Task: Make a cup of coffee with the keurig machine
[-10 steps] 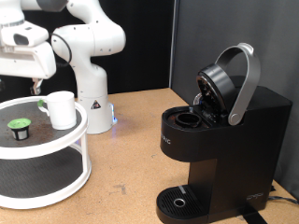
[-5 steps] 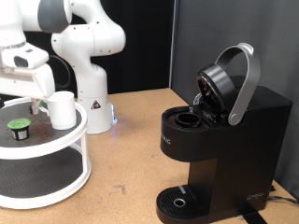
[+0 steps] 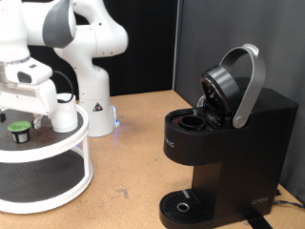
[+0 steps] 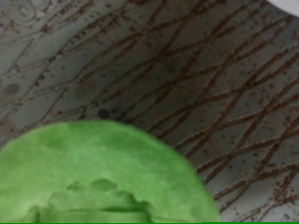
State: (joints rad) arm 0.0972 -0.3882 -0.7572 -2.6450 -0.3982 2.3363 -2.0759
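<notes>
The small white cup (image 3: 63,113) stands on the top tier of a white round stand (image 3: 86,127) at the exterior view's left. A dark green-topped pod (image 3: 18,128) sits beside it, and fills the wrist view (image 4: 103,177) as a large green disc. My gripper (image 3: 19,123) is low over the pod, with a finger on either side and apart from it. The black keurig machine (image 3: 238,143) stands at the right with its lid (image 3: 224,86) and grey handle raised. Its pod chamber (image 3: 191,122) looks empty.
The stand has a lower tier (image 3: 38,176) with a patterned grey surface. The robot base (image 3: 93,100) stands behind it. The brown table (image 3: 133,162) lies between stand and machine. The machine's round drip base (image 3: 181,204) bears nothing.
My gripper has come down and moved towards the exterior camera, from above the cup's side to just over the pod. The cup, pod and machine have not moved.
</notes>
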